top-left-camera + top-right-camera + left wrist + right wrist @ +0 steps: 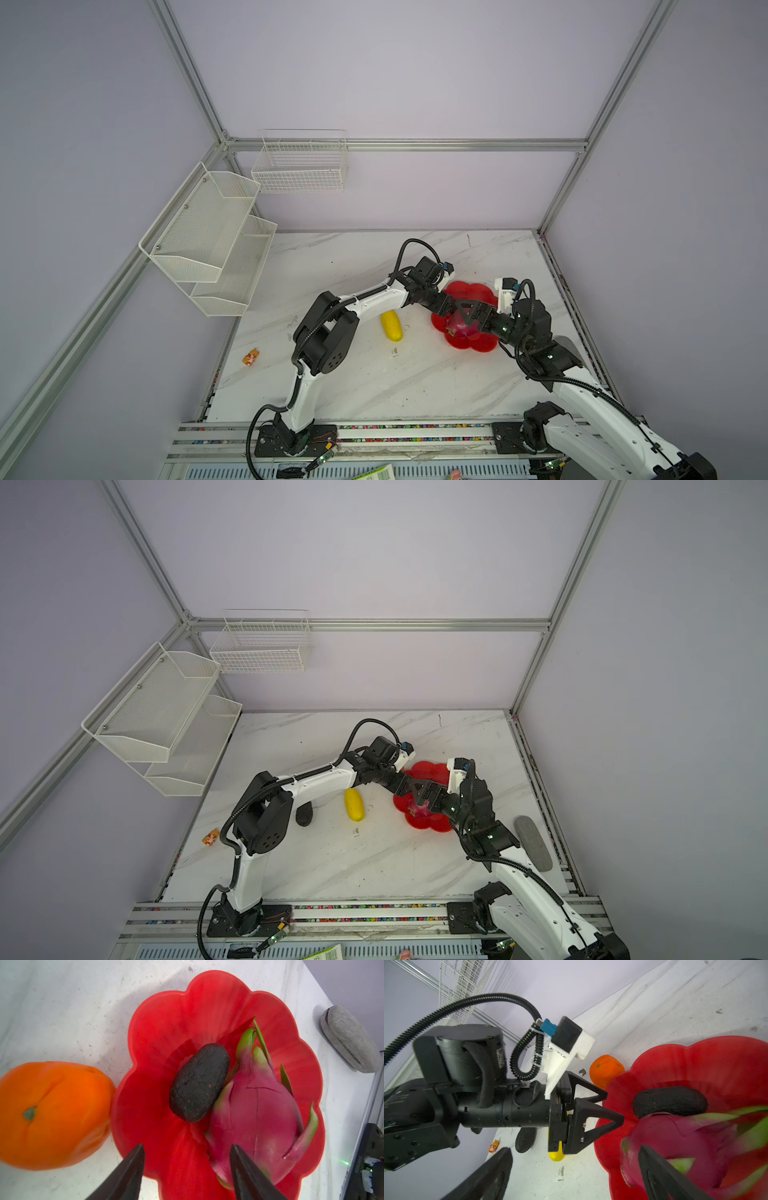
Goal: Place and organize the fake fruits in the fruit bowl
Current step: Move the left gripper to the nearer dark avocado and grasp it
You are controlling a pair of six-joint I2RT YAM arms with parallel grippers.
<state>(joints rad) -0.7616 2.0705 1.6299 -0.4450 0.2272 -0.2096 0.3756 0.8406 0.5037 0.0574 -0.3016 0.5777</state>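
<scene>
The red scalloped fruit bowl point(187, 1012) holds a dark oval point(199, 1082) lying against the pink dragon fruit point(257, 1118). My left gripper point(187, 1145) hovers over the bowl's rim, open, nothing between its fingers. My right gripper point(575, 1148) is open too, one finger in front of the dragon fruit point(675, 1147). The orange point(54, 1113) sits on the table touching the bowl's edge, hidden under the left wrist in both top views. The yellow fruit point(391, 326) and a second dark oval point(304, 813) lie on the table left of the bowl point(469, 291).
A grey oval case point(533, 843) lies near the table's right edge. A small orange toy figure point(251, 356) sits at the left edge. White mesh baskets point(216, 241) and a wire basket point(299, 166) hang on the left and back walls.
</scene>
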